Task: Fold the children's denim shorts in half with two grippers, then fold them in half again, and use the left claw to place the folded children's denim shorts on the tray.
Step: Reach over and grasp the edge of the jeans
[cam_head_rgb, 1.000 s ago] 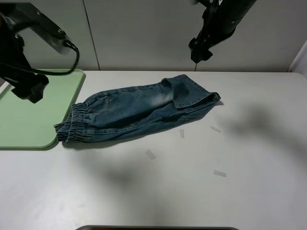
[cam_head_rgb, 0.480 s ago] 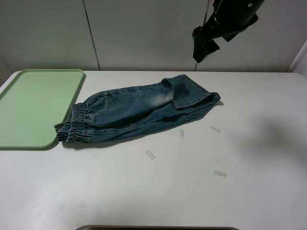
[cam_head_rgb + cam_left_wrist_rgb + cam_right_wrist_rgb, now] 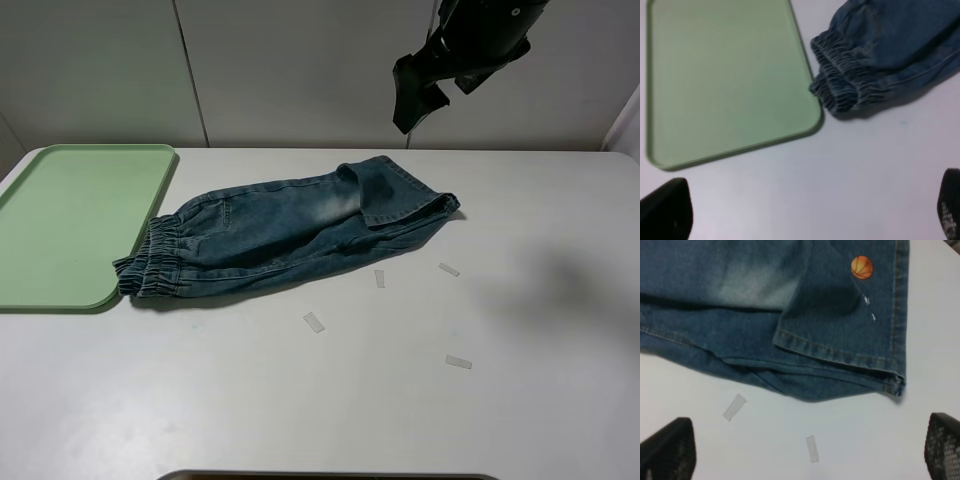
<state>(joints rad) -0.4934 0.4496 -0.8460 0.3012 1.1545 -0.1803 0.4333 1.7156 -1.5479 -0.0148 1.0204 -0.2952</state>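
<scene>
The children's denim shorts (image 3: 290, 232) lie folded lengthwise on the white table, with the elastic waistband (image 3: 150, 262) at the left touching the tray's edge and the leg hems (image 3: 415, 200) at the right. The pale-green tray (image 3: 70, 220) sits at the far left and holds nothing. My right gripper (image 3: 412, 98) hangs high above the hems; in its wrist view (image 3: 805, 450) it is open and empty over the hem (image 3: 840, 357) with an orange ball patch (image 3: 861, 267). My left gripper (image 3: 807, 212) is open and empty, above the table near the tray's corner (image 3: 810, 125) and the waistband (image 3: 840, 85). The left arm is out of the high view.
Several small white tape strips lie on the table in front of the shorts, such as one strip (image 3: 314, 321) and another strip (image 3: 458, 361). A grey wall stands behind the table. A dark edge (image 3: 330, 476) shows at the table's front.
The left arm, over the tray a second ago, has pulled out of the high view. The right arm has risen and turned slightly. The shorts have not moved.
</scene>
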